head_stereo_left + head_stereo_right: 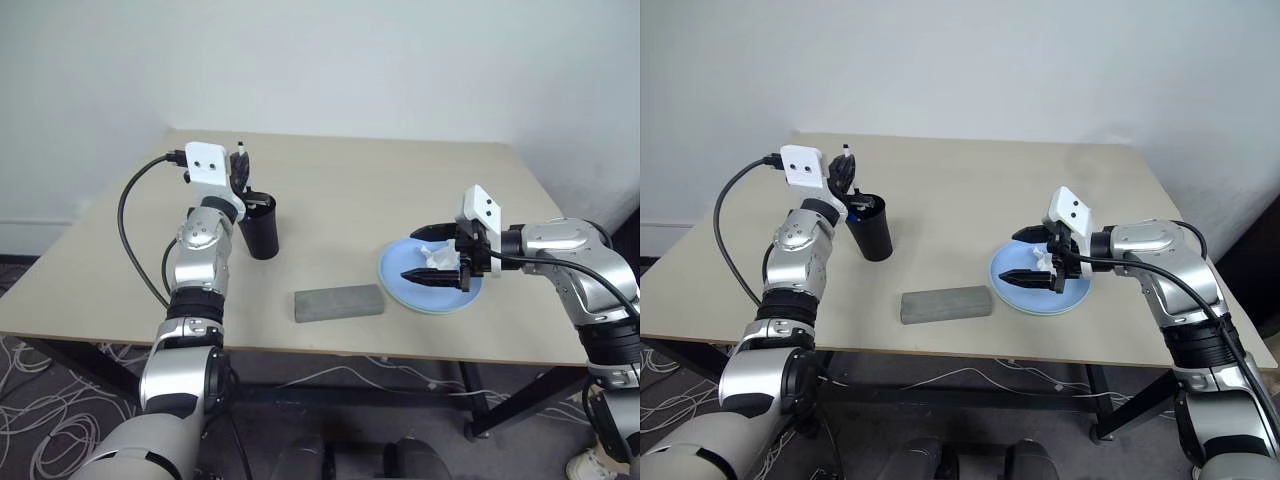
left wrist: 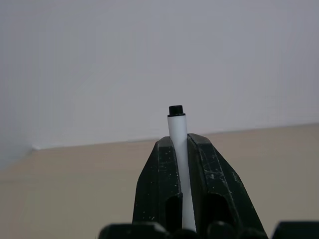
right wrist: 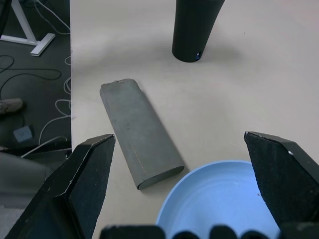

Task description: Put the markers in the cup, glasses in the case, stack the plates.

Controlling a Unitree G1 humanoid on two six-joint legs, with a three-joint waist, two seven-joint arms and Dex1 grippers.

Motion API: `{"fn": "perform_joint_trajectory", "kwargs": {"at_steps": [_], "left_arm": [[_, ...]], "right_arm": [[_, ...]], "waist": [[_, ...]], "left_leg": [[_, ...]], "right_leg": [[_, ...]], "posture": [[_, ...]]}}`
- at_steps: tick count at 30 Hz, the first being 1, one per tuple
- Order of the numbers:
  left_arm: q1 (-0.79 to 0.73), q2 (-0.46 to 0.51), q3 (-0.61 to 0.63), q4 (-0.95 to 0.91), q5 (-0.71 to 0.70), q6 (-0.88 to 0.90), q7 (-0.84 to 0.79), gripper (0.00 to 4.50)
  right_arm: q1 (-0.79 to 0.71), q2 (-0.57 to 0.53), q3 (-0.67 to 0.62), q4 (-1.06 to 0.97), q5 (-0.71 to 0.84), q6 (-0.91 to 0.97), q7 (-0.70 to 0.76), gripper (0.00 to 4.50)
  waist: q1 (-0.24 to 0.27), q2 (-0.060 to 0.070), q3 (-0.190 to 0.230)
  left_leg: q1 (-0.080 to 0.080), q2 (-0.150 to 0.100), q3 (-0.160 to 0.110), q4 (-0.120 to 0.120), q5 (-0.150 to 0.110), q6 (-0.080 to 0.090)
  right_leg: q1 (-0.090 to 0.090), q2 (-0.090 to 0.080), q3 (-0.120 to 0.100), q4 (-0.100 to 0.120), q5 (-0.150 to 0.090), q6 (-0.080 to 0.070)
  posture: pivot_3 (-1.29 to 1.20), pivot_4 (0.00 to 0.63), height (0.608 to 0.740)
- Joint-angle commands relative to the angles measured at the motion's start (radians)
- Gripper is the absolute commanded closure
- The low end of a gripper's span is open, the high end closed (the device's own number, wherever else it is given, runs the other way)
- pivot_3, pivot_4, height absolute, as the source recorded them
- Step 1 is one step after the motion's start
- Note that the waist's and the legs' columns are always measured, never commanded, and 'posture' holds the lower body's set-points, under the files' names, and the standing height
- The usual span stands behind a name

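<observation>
closed left gripper (image 2: 182,164) around upright black-capped marker (image 2: 177,130) above cup (image 1: 262,228); right gripper (image 1: 430,254) wide open

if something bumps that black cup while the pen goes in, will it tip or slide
The black cup probably tips readily: it is tall and tapers to a narrow base, as the right wrist view shows. It looks like light plastic, so it may also slide on the smooth table. The marker in the left gripper hangs close above its rim.
</observation>
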Motion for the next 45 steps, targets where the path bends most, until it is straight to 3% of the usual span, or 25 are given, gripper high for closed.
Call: {"fn": "perform_joint_trajectory", "kwargs": {"at_steps": [1, 10, 24, 29, 34, 39, 45], "left_arm": [[-0.02, 0.001, -0.016, 0.026, 0.02, -0.059, -0.004, 4.45], [-0.041, -0.002, -0.027, 0.132, 0.027, -0.133, -0.006, 4.45], [-0.047, 0.005, -0.024, 0.12, 0.025, -0.152, -0.025, 0.05], [-0.024, 0.016, -0.007, -0.043, -0.063, -0.042, -0.142, 0.05], [0.056, 0.096, 0.031, -0.384, -0.27, 0.269, -0.313, 0.05], [0.211, 0.306, 0.091, -0.649, -0.422, 0.54, -0.475, 0.05], [0.474, 0.541, 0.24, -0.711, -0.491, 0.621, -0.677, 0.05]], "right_arm": [[-0.023, -0.002, -0.026, -0.032, 0.016, -0.001, -0.003, 0.0], [-0.023, -0.001, -0.027, -0.032, 0.015, -0.001, -0.004, 0.0], [-0.017, -0.005, -0.033, -0.037, 0.016, 0.005, -0.009, 0.0], [-0.012, -0.01, -0.042, -0.045, 0.021, 0.01, -0.014, 0.0], [0.007, -0.023, -0.068, -0.06, 0.032, 0.022, -0.028, 0.0], [0.043, -0.045, -0.116, -0.07, 0.045, 0.033, -0.056, 0.0], [0.089, -0.048, -0.159, -0.098, 0.059, 0.056, -0.108, 0.0]], "waist": [[0.0, 0.0, 0.0], [0.0, 0.0, 0.0], [0.0, 0.0, 0.0], [0.0, 0.0, 0.0], [-0.008, 0.0, 0.0], [-0.025, 0.0, 0.0], [-0.032, 0.0, 0.0]], "left_leg": [[0.0, 0.0, 0.0, 0.0, 0.0, 0.0], [0.0, 0.0, 0.0, 0.0, 0.0, 0.0], [0.0, 0.0, -0.001, 0.0, 0.0, 0.0], [0.0, 0.0, -0.001, 0.0, 0.0, 0.0], [0.0, 0.0, -0.001, 0.0, 0.0, 0.0], [0.001, 0.001, 0.0, -0.001, 0.0, 0.0], [0.003, 0.002, 0.002, -0.001, 0.001, -0.001]], "right_leg": [[0.0, 0.0, 0.0, 0.0, 0.0, 0.0], [0.0, 0.0, 0.0, 0.0, 0.0, 0.0], [0.0, -0.001, 0.0, 0.0, 0.001, 0.0], [0.0, -0.001, 0.0, 0.0, 0.001, 0.0], [-0.001, 0.0, 0.0, 0.0, 0.0, 0.0], [-0.001, 0.001, 0.001, 0.001, 0.0, 0.0], [0.0, 0.0, 0.0, 0.001, -0.001, -0.002]], "posture": [[0.0, 0.0, 0.737], [0.0, 0.0, 0.737], [0.0, 0.0, 0.737], [0.0, 0.0, 0.737], [0.0, 0.0, 0.737], [0.0, 0.0, 0.737], [0.0, 0.0, 0.737]]}}
